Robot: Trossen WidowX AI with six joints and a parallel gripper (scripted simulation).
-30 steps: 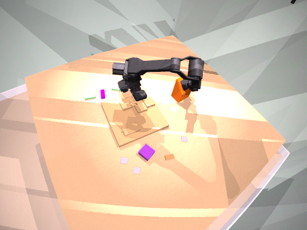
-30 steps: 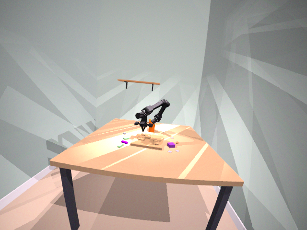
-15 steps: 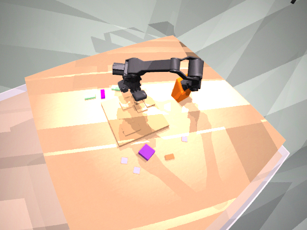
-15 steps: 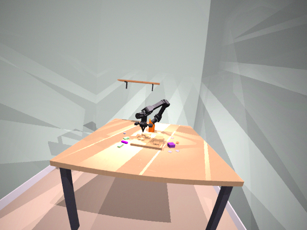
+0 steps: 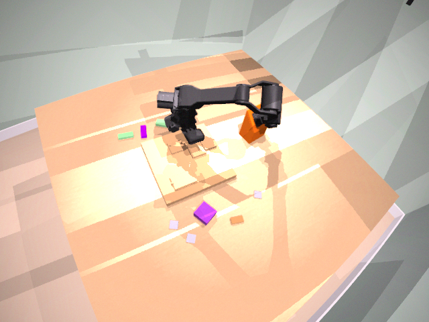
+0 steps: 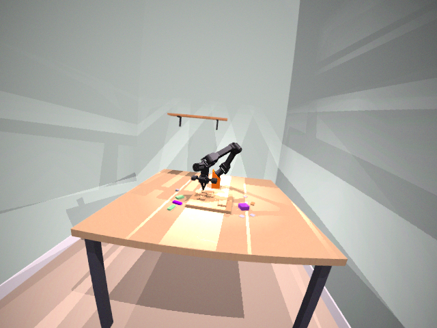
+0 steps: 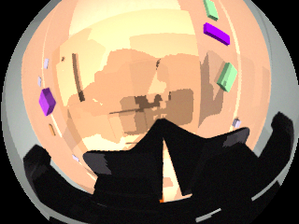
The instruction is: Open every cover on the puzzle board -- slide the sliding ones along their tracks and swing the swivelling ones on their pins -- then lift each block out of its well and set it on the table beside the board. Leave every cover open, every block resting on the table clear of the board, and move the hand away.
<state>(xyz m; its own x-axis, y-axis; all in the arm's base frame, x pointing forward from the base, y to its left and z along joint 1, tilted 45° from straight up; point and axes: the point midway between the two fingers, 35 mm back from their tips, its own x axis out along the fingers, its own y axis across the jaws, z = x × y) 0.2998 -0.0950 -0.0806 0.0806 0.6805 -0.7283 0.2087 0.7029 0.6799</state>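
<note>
The wooden puzzle board [image 5: 161, 173] [image 6: 208, 208] [image 7: 173, 42] lies flat. One pale wooden cover [image 5: 183, 182] is at its front end; three more, a left one [image 5: 177, 149], a middle one [image 5: 197, 152] and a right one [image 5: 209, 142], are near the arm. My gripper [image 6: 203, 188] [image 7: 161, 122] is shut and empty, pointing down low over the covers' end; whether it touches one cannot be told. A green block [image 5: 125, 135] [image 7: 210, 9], a small purple block [image 5: 143, 131] [image 7: 217, 34] and another green block [image 5: 159, 123] [image 7: 227, 77] lie beside the board. Shadows hide the wells.
Across the board lie a large purple block [image 5: 205, 212] [image 6: 243, 206] [image 7: 47, 102], an orange piece [image 5: 236, 219] and pale squares [image 5: 173, 224] [image 5: 190, 238] [image 5: 257, 194]. Another pale piece [image 6: 177, 189] [image 7: 236, 122] is past the green blocks. The orange arm base [image 5: 251, 129] [image 6: 215, 180] stands behind.
</note>
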